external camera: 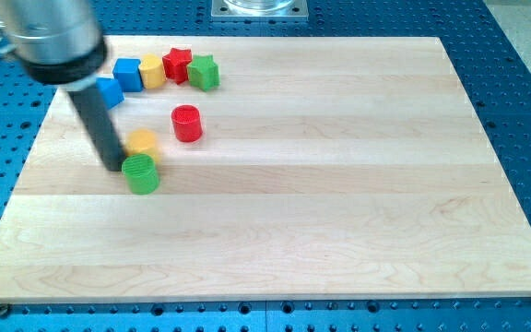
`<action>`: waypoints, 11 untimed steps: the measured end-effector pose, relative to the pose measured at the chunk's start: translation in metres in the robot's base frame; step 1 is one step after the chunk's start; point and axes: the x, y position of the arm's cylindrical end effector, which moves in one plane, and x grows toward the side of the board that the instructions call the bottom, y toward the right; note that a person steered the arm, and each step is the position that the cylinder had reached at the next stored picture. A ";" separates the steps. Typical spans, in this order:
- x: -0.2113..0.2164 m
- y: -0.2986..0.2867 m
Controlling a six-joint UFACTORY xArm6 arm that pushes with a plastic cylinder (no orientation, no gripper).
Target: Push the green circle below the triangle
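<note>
The green circle (141,173) is a green cylinder on the wooden board's left part. My tip (112,166) is just left of it, touching or nearly touching its left side. A yellow block (142,141) sits right above the green circle, partly behind the rod; its shape is unclear. A blue block (110,91), perhaps the triangle, is partly hidden behind the rod at the view's upper left.
A red cylinder (187,124) stands right of the yellow block. Along the top left lie a blue cube (128,74), a second yellow block (151,70), a red star (177,65) and a green star (204,71). The board's left edge (28,161) is close.
</note>
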 end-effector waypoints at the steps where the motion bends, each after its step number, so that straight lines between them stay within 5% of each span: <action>1: -0.023 0.078; 2: 0.044 0.093; 4: 0.014 -0.014; 5: 0.062 -0.002; 7: -0.012 -0.058; 8: 0.008 -0.083; 9: -0.049 -0.113; 11: -0.113 -0.095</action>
